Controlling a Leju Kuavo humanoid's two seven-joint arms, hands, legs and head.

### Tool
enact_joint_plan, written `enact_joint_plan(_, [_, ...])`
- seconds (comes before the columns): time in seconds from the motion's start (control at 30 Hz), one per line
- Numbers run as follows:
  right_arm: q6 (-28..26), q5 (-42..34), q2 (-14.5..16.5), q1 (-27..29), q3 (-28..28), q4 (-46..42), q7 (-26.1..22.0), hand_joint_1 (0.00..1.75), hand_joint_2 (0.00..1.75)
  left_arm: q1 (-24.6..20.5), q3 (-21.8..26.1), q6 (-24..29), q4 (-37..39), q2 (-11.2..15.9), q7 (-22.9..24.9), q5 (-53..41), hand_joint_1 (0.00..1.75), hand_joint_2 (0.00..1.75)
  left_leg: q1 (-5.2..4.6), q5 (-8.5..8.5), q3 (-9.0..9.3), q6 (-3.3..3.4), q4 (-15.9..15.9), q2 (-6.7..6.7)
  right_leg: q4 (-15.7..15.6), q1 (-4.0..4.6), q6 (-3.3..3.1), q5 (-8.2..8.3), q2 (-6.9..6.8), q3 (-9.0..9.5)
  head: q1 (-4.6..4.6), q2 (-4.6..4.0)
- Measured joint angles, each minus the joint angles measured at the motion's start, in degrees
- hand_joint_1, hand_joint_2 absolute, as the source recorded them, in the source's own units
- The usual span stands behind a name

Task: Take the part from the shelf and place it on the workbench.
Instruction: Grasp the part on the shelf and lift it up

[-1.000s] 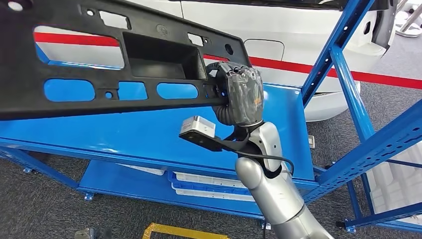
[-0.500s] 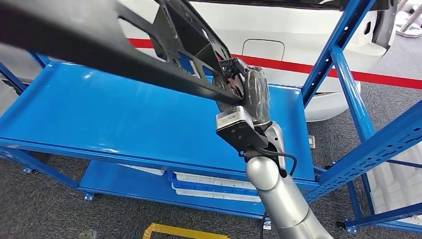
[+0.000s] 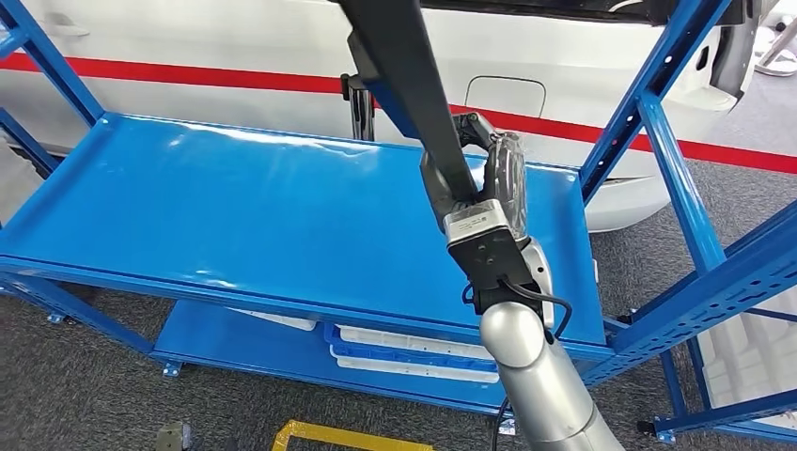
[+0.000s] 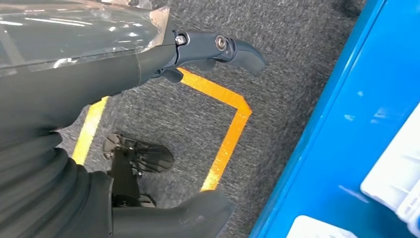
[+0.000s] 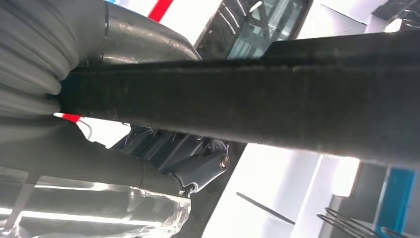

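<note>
The part [image 3: 404, 85] is a long black plastic panel. In the head view it stands edge-on, rising steeply from my right hand [image 3: 498, 174] to the picture's top. My right hand grips its lower end above the right half of the blue shelf deck [image 3: 235, 207], and the part is clear of the deck. In the right wrist view the part [image 5: 247, 109] crosses the whole picture as a dark bar, with my right hand [image 5: 163, 158] wrapped around it. My left hand [image 4: 74, 84] hangs over the floor with its fingers apart and holds nothing.
Blue shelf uprights [image 3: 648, 94] stand close on the right. White trays [image 3: 404, 352] lie on the lower shelf. A white car with a red barrier belt in front of it is behind the shelf. Yellow floor tape [image 4: 233, 129] runs over grey carpet beside the shelf's blue edge [image 4: 337, 124].
My right hand has turned the part from lying broadside across the upper left to standing edge-on and pointing up. The hand has drifted slightly right; the shelf deck is now uncovered.
</note>
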Motion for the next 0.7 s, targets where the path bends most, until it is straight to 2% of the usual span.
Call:
enact_joint_plan(0.03, [-0.3, 0.1, -0.2, 1.0, -0.2, 0.0, -0.1, 1.75, 1.75, 0.1, -0.3, -0.2, 0.1, 0.0, 0.2, -0.3, 0.0, 1.75, -0.02, 0.01, -0.07, -0.01, 0.0, -0.05, 2.4, 0.04, 0.01, -0.8, 0.0, -0.91, 0.01, -0.01])
enact_joint_plan(0.07, [-0.5, 0.2, -0.4, 2.0, -0.4, 0.0, -0.2, 1.75, 1.75, 0.3, -0.6, -0.4, 0.1, 0.0, 0.4, -0.5, 0.0, 1.75, -0.03, 0.02, -0.14, -0.03, 0.0, -0.09, 2.7, 0.08, 0.3, -0.63, 0.0, -0.73, 0.04, -0.01])
enact_joint_plan(0.1, [-0.8, 0.3, -0.6, 2.9, -0.6, -0.1, -0.3, 1.75, 1.75, 0.5, -0.9, -0.7, 0.2, 0.0, 0.5, -0.8, 0.0, 1.75, -0.01, 0.04, -0.23, -0.08, 0.1, -0.12, 0.8, 0.09, 0.72, 0.29, -0.01, 0.52, 0.04, -0.01])
enact_joint_plan(0.17, [-1.1, 0.8, -0.8, 3.9, -1.1, -0.6, -0.2, 1.75, 1.75, 0.6, -1.4, -1.2, 0.2, -0.1, 0.7, -1.2, 0.0, 1.75, -0.04, 0.0, -0.6, -0.36, 0.6, -0.17, -6.8, 0.02, 1.34, 2.77, 0.01, 4.98, 0.05, 0.0])
enact_joint_plan(0.2, [-1.1, 1.0, -0.8, 4.2, -1.3, -1.1, -0.1, 1.75, 1.75, 0.5, -1.7, -1.5, 0.2, -0.2, 0.8, -1.5, 0.0, 1.75, -0.09, 0.0, -0.82, -0.65, 0.9, -0.21, -9.6, 0.13, 1.35, 3.76, 0.1, 6.69, -0.02, 0.01])
enact_joint_plan(0.23, [-1.1, 1.3, -0.9, 4.4, -1.6, -1.5, 0.1, 1.75, 1.75, 0.5, -2.0, -1.7, 0.2, -0.2, 0.9, -1.6, 0.0, 1.75, -0.15, 0.01, -1.01, -0.96, 1.2, -0.25, -11.3, 0.25, 1.19, 4.28, 0.19, 7.63, -0.02, 0.0])
enact_joint_plan(0.3, [-1.1, 1.7, -0.9, 4.9, -2.0, -2.3, 0.6, 1.75, 1.75, 0.3, -2.5, -2.1, 0.2, -0.3, 1.0, -1.8, 0.0, 1.75, -0.17, 0.24, -1.27, -1.64, 1.6, -0.35, -11.5, 0.51, 0.69, 4.68, 0.34, 7.5, -0.1, 0.0])
enact_joint_plan(0.33, [-1.1, 1.9, -0.9, 5.1, -2.2, -2.7, 0.8, 1.75, 1.75, 0.3, -2.7, -2.3, 0.3, -0.3, 1.1, -1.9, 0.0, 1.75, -0.04, 0.12, -1.46, -1.94, 1.8, -0.42, -11.7, 0.24, 0.38, 4.81, 0.28, 7.32, -0.06, 0.0])
enact_joint_plan(0.37, [-1.1, 2.0, -0.9, 5.4, -2.4, -3.0, 0.9, 1.75, 1.75, 0.3, -3.0, -2.4, 0.3, -0.3, 1.1, -1.9, 0.0, 1.75, 0.1, -0.62, -1.81, -2.3, 2.4, -0.39, -11.7, 0.03, -0.04, 5.07, 0.21, 7.14, -0.13, 0.0])
enact_joint_plan(0.4, [-1.1, 2.0, -0.9, 5.7, -2.6, -3.3, 1.0, 1.75, 1.75, 0.2, -3.2, -2.6, 0.3, -0.3, 1.1, -1.9, 0.0, 1.75, 0.3, -2.14, -2.4, -2.67, 3.9, -0.35, -11.8, -0.19, -0.58, 5.39, 0.12, 6.91, -0.24, -0.01])
enact_joint_plan(0.47, [-1.2, 1.8, -0.9, 6.4, -2.9, -3.9, 0.9, 1.75, 1.75, 0.2, -3.4, -2.8, 0.3, -0.3, 1.1, -1.9, 0.0, 1.75, 0.72, -6.9, -4.34, -3.4, 9.9, -0.19, -11.8, -0.08, -1.55, 6.01, -0.06, 6.3, -0.46, -0.01])
enact_joint_plan(0.5, [-1.2, 1.7, -0.9, 6.8, -3.1, -4.2, 0.8, 1.75, 1.75, 0.2, -3.5, -3.0, 0.3, -0.4, 1.1, -1.9, 0.0, 1.75, 0.94, -8.99, -5.32, -3.73, 13.4, -0.17, -11.8, 0.08, -1.83, 6.29, -0.14, 5.94, -0.52, -0.01])
enact_joint_plan(0.53, [-1.2, 1.5, -0.9, 7.2, -3.4, -4.5, 0.6, 1.75, 1.75, 0.3, -3.5, -3.1, 0.3, -0.3, 1.1, -1.9, 0.0, 1.75, 1.12, -10.18, -5.78, -3.99, 16.0, -0.14, -11.8, 0.21, -1.93, 6.56, -0.22, 5.57, -0.5, -0.01])
enact_joint_plan(0.57, [-1.2, 1.5, -0.9, 7.7, -3.6, -4.7, 0.6, 1.75, 1.75, 0.3, -3.5, -3.2, 0.4, -0.3, 1.0, -1.8, 0.0, 1.75, 1.28, -10.33, -5.4, -4.19, 16.9, -0.09, -11.7, 0.29, -1.93, 6.82, -0.26, 5.21, -0.51, -0.01])
enact_joint_plan(0.6, [-1.2, 1.5, -0.9, 8.0, -3.8, -4.9, 0.5, 1.75, 1.75, 0.3, -3.5, -3.3, 0.4, -0.3, 0.9, -1.8, 0.0, 1.75, 1.44, -9.47, -3.92, -4.31, 15.7, -0.03, -11.7, 0.31, -1.82, 7.09, -0.27, 4.88, -0.52, -0.01])
enact_joint_plan(0.7, [-1.2, 1.5, -0.9, 8.7, -4.3, -5.6, -0.1, 1.75, 1.75, 0.2, -3.5, -3.5, 0.4, -0.2, 0.5, -1.6, 0.0, 1.75, 1.63, -6.26, 3.72, -4.08, 4.8, 0.03, -11.6, 0.36, -1.15, 7.9, -0.26, 4.22, -0.5, -0.01])
